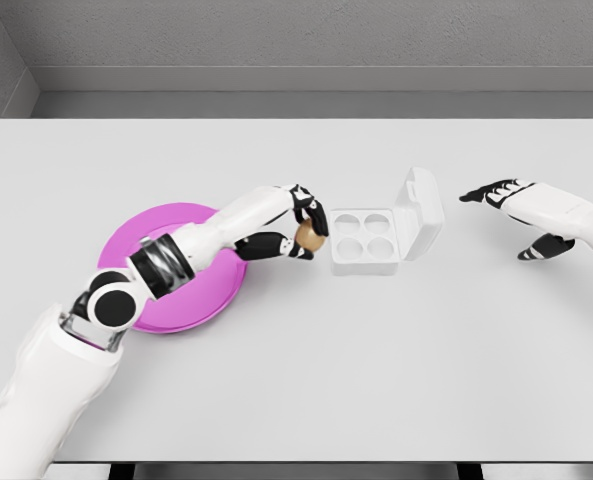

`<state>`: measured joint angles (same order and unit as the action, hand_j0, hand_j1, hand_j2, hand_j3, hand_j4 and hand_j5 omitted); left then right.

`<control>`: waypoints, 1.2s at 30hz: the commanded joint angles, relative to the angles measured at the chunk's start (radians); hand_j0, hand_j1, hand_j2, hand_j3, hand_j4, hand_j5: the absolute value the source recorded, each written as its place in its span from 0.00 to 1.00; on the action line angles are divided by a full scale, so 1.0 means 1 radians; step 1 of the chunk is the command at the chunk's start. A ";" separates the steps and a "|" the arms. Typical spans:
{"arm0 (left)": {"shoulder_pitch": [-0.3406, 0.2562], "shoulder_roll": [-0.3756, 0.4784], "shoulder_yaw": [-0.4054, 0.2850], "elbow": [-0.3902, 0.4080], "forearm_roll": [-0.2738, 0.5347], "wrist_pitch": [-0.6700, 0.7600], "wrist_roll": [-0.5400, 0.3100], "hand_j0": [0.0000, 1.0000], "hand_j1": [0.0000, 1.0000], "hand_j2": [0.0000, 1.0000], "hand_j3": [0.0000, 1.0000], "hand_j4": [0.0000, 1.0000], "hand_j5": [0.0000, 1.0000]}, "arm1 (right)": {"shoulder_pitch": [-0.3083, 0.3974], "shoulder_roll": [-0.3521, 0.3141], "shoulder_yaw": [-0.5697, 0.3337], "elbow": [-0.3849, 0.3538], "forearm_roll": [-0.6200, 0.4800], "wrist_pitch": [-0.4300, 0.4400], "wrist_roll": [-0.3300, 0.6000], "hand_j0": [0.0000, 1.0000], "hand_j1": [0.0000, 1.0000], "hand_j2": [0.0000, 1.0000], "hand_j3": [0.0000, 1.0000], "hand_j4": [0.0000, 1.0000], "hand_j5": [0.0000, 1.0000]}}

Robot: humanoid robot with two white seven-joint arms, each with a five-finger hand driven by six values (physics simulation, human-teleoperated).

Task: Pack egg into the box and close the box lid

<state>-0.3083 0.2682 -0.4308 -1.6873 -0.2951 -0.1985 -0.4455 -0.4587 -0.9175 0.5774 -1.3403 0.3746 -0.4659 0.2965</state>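
Head view shows you the left hand (298,228), fingers grasping a half-hidden egg (310,238) just left of the open box (386,235); right hand (521,215) hovers released, arm cut off.

White arms (46,380) — black joints; hands (301,222) black-and-white.

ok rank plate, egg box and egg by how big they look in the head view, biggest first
1. plate, the widest, though the left arm hides part of it
2. box, lid up
3. egg, far the smallest, held in the left hand

All three lie about equally far from the camera, so the order is safe.
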 commanded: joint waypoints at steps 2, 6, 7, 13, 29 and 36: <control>-0.002 -0.023 -0.006 0.003 -0.019 0.001 0.001 0.37 0.37 0.37 0.37 0.37 0.37 | 0.000 -0.001 -0.001 0.000 -0.005 0.001 0.000 1.00 1.00 1.00 1.00 1.00 1.00; -0.014 -0.044 -0.019 0.009 -0.030 0.001 0.001 0.37 0.37 0.37 0.37 0.37 0.37 | 0.000 -0.001 -0.001 0.000 -0.005 0.001 0.000 1.00 1.00 1.00 1.00 1.00 1.00; -0.015 -0.046 -0.023 0.011 -0.030 0.001 0.001 0.37 0.37 0.37 0.37 0.37 0.37 | 0.000 -0.001 -0.001 0.000 -0.005 0.001 0.000 1.00 1.00 1.00 1.00 1.00 1.00; -0.060 -0.106 -0.043 0.078 -0.070 -0.001 0.001 0.37 0.37 0.37 0.37 0.37 0.37 | 0.000 -0.001 -0.001 -0.002 -0.005 0.001 0.000 1.00 1.00 1.00 1.00 1.00 1.00; -0.005 0.104 0.170 -0.114 0.099 -0.105 0.001 1.00 1.00 1.00 1.00 1.00 1.00 | 0.000 0.000 -0.001 0.001 -0.005 0.001 0.000 1.00 1.00 1.00 1.00 1.00 1.00; 0.238 0.332 0.477 -0.112 0.340 -0.412 -0.002 1.00 1.00 1.00 1.00 1.00 1.00 | 0.000 -0.001 -0.001 0.006 -0.005 0.001 0.000 1.00 1.00 1.00 1.00 1.00 1.00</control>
<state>-0.0430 0.5535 -0.0483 -1.7953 -0.0090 -0.5495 -0.4475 -0.4587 -0.9174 0.5776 -1.3355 0.3744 -0.4659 0.2965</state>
